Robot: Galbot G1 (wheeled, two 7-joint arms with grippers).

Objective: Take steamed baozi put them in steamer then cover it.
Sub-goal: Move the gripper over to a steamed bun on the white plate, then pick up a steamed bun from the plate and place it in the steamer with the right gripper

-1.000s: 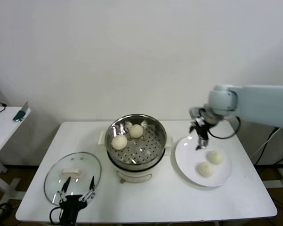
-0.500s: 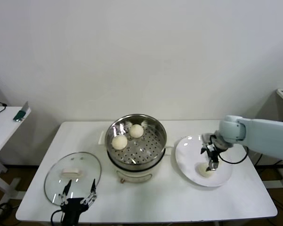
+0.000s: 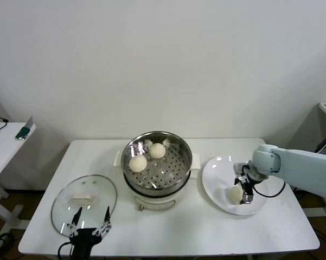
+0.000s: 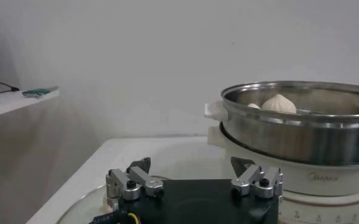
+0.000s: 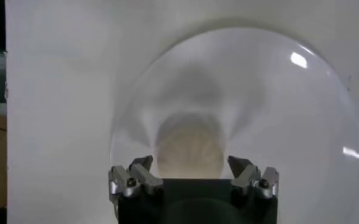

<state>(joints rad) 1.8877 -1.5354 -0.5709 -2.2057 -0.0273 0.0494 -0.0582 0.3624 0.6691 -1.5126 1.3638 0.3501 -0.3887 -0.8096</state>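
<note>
Two steamed baozi (image 3: 138, 163) (image 3: 157, 150) lie on the perforated tray of the shiny steamer (image 3: 158, 188) at the table's middle. To its right is a white plate (image 3: 216, 172), and my right gripper (image 3: 246, 194) is down on it. In the right wrist view its open fingers stand either side of a baozi (image 5: 190, 149), with a small gap on each side. The head view shows one baozi (image 3: 235, 193) on the plate, against that gripper. The glass cover (image 3: 84, 201) lies flat at the front left. My left gripper (image 3: 89, 227) hovers open at the cover's near edge.
A low side table (image 3: 2, 142) with a green object (image 3: 24, 131) stands off to the left. From the left wrist, the steamer (image 4: 301, 131) rises close by with a baozi (image 4: 278, 103) showing over its rim. The table's front edge runs just below the cover.
My right gripper has come down from above the plate's far rim onto the plate and now straddles a baozi. The left gripper has stayed in place.
</note>
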